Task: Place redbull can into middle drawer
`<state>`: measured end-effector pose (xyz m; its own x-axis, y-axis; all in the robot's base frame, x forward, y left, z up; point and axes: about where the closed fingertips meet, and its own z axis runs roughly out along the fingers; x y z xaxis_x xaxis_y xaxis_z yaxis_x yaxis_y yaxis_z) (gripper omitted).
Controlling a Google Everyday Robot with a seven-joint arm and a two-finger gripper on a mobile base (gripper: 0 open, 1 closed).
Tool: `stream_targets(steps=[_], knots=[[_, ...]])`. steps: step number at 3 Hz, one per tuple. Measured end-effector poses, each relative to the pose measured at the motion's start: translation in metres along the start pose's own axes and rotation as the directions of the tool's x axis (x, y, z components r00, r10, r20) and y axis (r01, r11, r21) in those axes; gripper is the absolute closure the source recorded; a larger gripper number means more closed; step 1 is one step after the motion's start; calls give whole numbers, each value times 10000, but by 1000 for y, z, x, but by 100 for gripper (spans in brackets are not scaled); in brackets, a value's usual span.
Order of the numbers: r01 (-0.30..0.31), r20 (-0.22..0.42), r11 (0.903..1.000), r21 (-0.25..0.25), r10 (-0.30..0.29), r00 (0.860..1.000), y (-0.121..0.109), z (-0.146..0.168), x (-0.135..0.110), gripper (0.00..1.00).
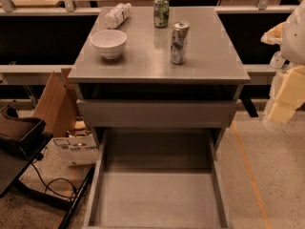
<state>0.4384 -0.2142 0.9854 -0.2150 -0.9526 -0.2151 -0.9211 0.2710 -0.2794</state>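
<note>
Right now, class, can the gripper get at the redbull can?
Probably yes. The gripper hangs right of the cabinet, and the redbull can stands upright near that side of the top; the white bowl and green can sit beyond it, not between.

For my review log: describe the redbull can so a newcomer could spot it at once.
On the grey cabinet top above the open middle drawer, with the end effector hanging beyond its right edge, look right of centre. The redbull can stands upright there, taller, slimmer and more silver than the green can behind it.
</note>
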Motion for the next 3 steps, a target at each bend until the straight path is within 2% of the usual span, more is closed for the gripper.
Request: stream_targets(steps=[1,2,3], knots=[[0,0,10000,1,0,10000,0,0,0,0],[106,780,9993,352,-134,9969,-17,7,-15,0],[234,2629,9971,728,-418,9639,-62,31,-52,0]])
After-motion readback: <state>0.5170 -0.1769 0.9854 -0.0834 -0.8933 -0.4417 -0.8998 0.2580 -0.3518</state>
